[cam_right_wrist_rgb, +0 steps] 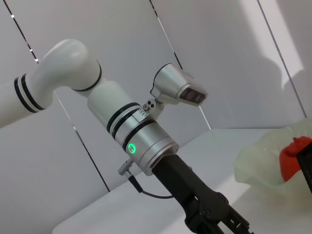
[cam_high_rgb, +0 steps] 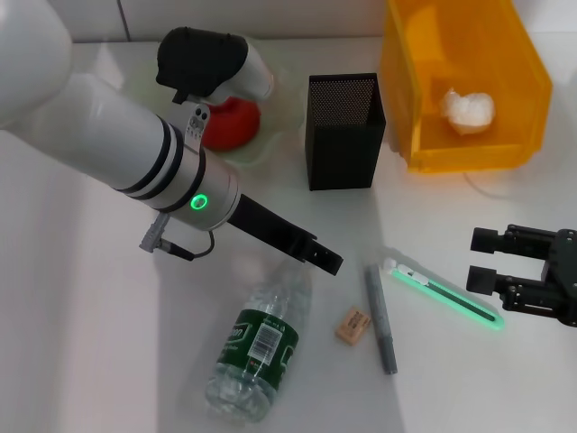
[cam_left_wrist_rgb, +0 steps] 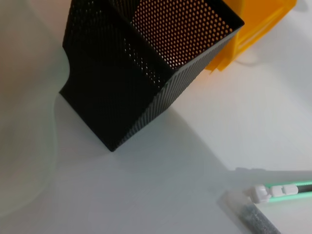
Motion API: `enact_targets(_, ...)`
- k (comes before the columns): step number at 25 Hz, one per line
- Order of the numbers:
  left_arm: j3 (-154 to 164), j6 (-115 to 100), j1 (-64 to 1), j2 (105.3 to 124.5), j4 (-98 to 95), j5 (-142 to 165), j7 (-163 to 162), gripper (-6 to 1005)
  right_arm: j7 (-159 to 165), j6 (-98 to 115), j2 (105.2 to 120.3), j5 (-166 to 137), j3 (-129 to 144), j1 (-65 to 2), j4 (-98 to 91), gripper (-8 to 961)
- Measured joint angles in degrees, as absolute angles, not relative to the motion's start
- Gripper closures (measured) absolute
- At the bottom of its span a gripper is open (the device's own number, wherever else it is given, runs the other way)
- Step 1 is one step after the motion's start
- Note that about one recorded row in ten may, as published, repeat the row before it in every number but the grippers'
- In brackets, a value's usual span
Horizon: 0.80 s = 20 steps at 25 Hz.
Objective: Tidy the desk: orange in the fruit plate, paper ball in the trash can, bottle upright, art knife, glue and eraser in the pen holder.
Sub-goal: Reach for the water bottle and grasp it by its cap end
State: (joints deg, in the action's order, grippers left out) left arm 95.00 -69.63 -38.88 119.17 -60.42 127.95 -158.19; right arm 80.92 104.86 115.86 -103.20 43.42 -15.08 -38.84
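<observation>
The bottle (cam_high_rgb: 257, 347) lies on its side near the desk's front. My left gripper (cam_high_rgb: 317, 257) hangs over its cap end. The tan eraser (cam_high_rgb: 353, 326) lies just right of the bottle, then the grey glue stick (cam_high_rgb: 380, 317) (cam_left_wrist_rgb: 254, 218), then the green-and-white art knife (cam_high_rgb: 442, 293) (cam_left_wrist_rgb: 282, 189). Behind them stands the black mesh pen holder (cam_high_rgb: 344, 131) (cam_left_wrist_rgb: 146, 63). The orange (cam_high_rgb: 233, 124) (cam_right_wrist_rgb: 295, 156) sits in the fruit plate (cam_high_rgb: 275, 135) (cam_right_wrist_rgb: 263, 161), partly hidden by my left arm. The paper ball (cam_high_rgb: 466, 110) lies in the trash can (cam_high_rgb: 464, 149) (cam_left_wrist_rgb: 253, 29). My right gripper (cam_high_rgb: 482, 260) is open at the right edge, beside the knife.
My left arm (cam_high_rgb: 135, 144) (cam_right_wrist_rgb: 141, 141) crosses the desk from the back left toward the middle, over the fruit plate's near side. The trash can stands at the back right, close beside the pen holder.
</observation>
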Motion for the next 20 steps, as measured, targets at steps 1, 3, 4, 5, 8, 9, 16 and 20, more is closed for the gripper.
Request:
enact_targets(1, 95.3, -69.3, -38.8, 119.17, -60.4, 128.0, -158.2, 158, 80.8, 104.8, 115.86, -103.2, 43.4, -15.1, -38.8, 288)
enact_targets(3, 95.6, -69.2, -38.8, 119.17, -60.3, 128.0, -158.2, 158, 80.8, 104.8, 115.87, -103.2, 43.4, -15.1, -38.8, 288)
enact_targets(4, 95.8, -69.0, -38.8, 119.18, -60.2, 128.0, -158.2, 158, 80.8, 104.8, 115.87, -103.2, 43.4, -15.1, -38.8, 288)
enact_targets(5, 96.0, -68.9, -38.8, 119.18, -60.1, 128.0, -158.2, 158, 80.8, 104.7, 115.88, -103.2, 43.4, -15.1, -38.8, 288)
enact_targets(8, 96.2, -68.7, -38.7, 119.18, -59.9, 128.0, -158.2, 158, 80.8, 104.4, 115.9, -103.2, 43.4, -15.1, -38.8, 288)
enact_targets(9, 96.2, -68.6, -38.7, 119.18, -59.8, 128.0, -158.2, 158, 80.8, 104.4, 115.9, -103.2, 43.4, -15.1, -38.8, 288)
enact_targets(16, 96.9, -67.9, -38.5, 119.18, -59.8, 128.1, -157.9, 159, 80.8, 104.2, 115.93, -103.2, 43.4, -15.2, -38.6, 289)
enact_targets(20, 96.9, -67.9, -38.4, 119.18, -59.8, 128.1, -157.5, 215, 80.8, 104.2, 115.93, -103.2, 43.2, -15.2, -38.6, 289)
